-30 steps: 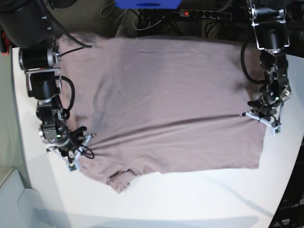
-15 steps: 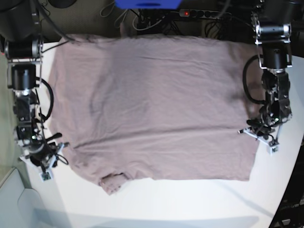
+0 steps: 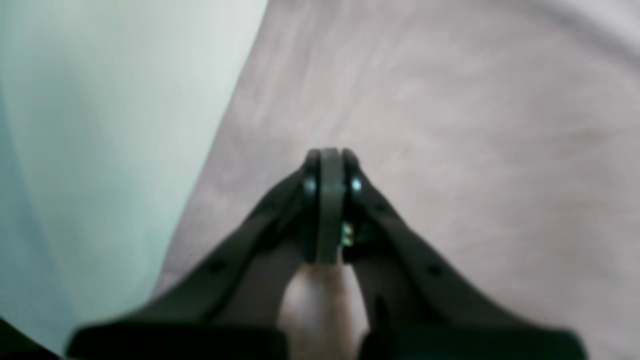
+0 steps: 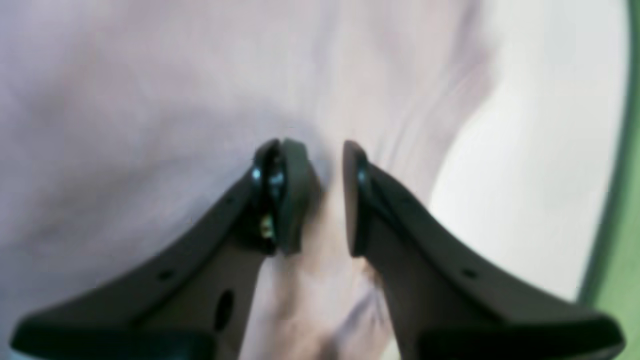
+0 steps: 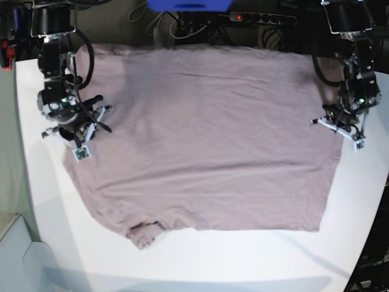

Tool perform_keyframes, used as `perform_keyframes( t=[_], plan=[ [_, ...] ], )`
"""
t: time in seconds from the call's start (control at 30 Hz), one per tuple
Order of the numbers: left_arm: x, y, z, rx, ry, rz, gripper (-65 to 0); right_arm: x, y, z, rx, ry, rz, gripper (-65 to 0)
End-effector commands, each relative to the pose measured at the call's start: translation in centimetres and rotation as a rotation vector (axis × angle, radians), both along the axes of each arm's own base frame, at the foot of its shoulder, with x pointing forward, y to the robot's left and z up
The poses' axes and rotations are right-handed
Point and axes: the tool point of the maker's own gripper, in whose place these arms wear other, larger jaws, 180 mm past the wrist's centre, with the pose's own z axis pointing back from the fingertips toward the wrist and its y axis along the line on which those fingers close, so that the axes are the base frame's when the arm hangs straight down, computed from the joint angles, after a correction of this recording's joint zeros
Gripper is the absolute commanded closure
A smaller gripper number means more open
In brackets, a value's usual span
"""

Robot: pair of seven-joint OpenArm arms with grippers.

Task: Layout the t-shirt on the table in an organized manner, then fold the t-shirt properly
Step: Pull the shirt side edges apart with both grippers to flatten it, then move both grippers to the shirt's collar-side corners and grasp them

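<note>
The mauve-pink t-shirt lies spread flat on the white table, with a small folded-under bit at its front left hem. In the base view my right gripper hovers above the shirt's left edge. Its wrist view shows the jaws of the right gripper slightly apart, empty above the t-shirt fabric. My left gripper is at the shirt's right edge. Close up, the left gripper is shut, its tips together above the t-shirt beside bare table.
Behind the table's far edge lie a black power strip with a red light, cables and a blue object. A grey-white box stands off the front left corner. Bare table runs along the front and right.
Both grippers moved toward the far side along the shirt's side edges, the right one by more. Before that the shirt slid forward and to the base view's left; its front hem has since stayed put.
</note>
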Motion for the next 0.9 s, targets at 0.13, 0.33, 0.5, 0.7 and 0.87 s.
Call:
perform_keyframes(
  t=[0.13,0.33,0.5,0.7,0.87],
  plan=[
    [-0.6,1.8,-2.0,0.015,0.002,0.041,-0.4,2.0,-1.2,-1.9,0.027,0.016,-0.047,-13.1],
    [0.5,3.4,-4.4,0.007,-0.018,0.112,-0.4,4.4,-3.3,-4.1,0.052,0.033,-0.092,-13.0],
    [3.3,3.6,-4.5,-0.024,-0.038,0.147,-0.4,7.1,-5.0,-3.8,0.064,0.01,-0.125,-13.0],
    [5.4,0.7,-3.8,-0.018,-0.044,0.04,-0.4,7.9,-7.1,-3.0,0.039,0.003,-0.144,-13.0],
    [4.1,-1.9,-4.8,-0.061,0.023,0.0,-0.4,4.7,-9.2,-4.7,0.005,0.053,-0.16,-13.0]
  ],
)
